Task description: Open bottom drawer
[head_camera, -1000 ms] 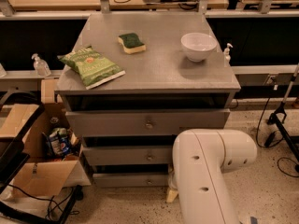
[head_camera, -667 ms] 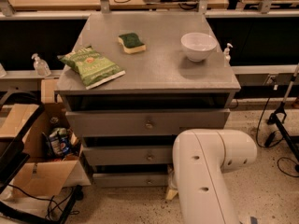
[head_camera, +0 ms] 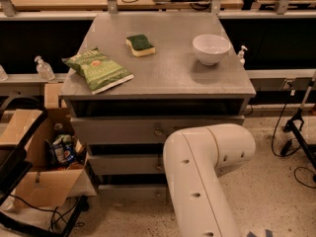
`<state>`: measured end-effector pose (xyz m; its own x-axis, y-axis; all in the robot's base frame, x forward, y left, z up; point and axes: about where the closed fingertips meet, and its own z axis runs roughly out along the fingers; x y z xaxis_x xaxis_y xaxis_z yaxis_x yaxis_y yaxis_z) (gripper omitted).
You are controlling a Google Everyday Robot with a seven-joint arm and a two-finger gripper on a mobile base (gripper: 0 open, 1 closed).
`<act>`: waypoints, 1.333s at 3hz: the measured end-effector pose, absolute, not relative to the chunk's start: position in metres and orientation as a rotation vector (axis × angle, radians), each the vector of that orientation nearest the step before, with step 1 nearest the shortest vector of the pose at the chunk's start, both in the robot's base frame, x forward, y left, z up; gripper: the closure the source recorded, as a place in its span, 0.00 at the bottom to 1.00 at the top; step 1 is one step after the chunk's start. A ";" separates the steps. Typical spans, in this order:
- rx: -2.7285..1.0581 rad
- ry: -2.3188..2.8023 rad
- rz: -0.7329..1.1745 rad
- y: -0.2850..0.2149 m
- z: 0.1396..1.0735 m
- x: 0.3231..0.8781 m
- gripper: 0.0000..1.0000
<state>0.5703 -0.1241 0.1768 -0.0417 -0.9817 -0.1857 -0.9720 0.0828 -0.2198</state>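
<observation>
While the robot's white arm [head_camera: 197, 181] is bending across the lower foreground, the bottom drawer [head_camera: 131, 190] is sitting at the foot of the grey cabinet [head_camera: 163, 80]. It is the lowest of three fronts and is showing only as a thin pale strip just above the speckled floor [head_camera: 276, 191]. Its right part is lying hidden behind the arm, and it is looking pushed in, with no tray showing. The gripper is not showing anywhere in the view. The arm's bulky elbow is rising in front of the cabinet's lower right corner and its long link is running off the bottom edge, so whether the gripper is released, clenched or grasping anything cannot be told.

Above the bottom drawer, the middle drawer [head_camera: 123, 164] and the top drawer [head_camera: 118, 130] are each showing a small knob near the arm's left edge, with dark gaps running between the fronts. On the cabinet top, a green chip bag [head_camera: 97, 69] is lying at the left edge, a green-and-yellow sponge [head_camera: 140, 44] is resting further back near the middle, and a white bowl [head_camera: 211, 48] is standing upright to the right, well apart from both.

Left of the cabinet, an open cardboard box [head_camera: 39, 184] is sitting on the floor, and a clear pump bottle [head_camera: 43, 69] is standing on a ledge behind it. Another small pump bottle [head_camera: 242, 54] is standing just beyond the cabinet's right edge.
</observation>
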 end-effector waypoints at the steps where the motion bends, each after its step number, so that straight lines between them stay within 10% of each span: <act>1: -1.951 2.079 -0.048 -0.124 0.179 0.571 0.98; 4: -1.957 2.139 -0.001 -0.127 0.186 0.549 1.00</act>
<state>0.5493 -0.1269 0.1857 -0.0726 -0.9817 -0.1763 -0.9814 0.1018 -0.1625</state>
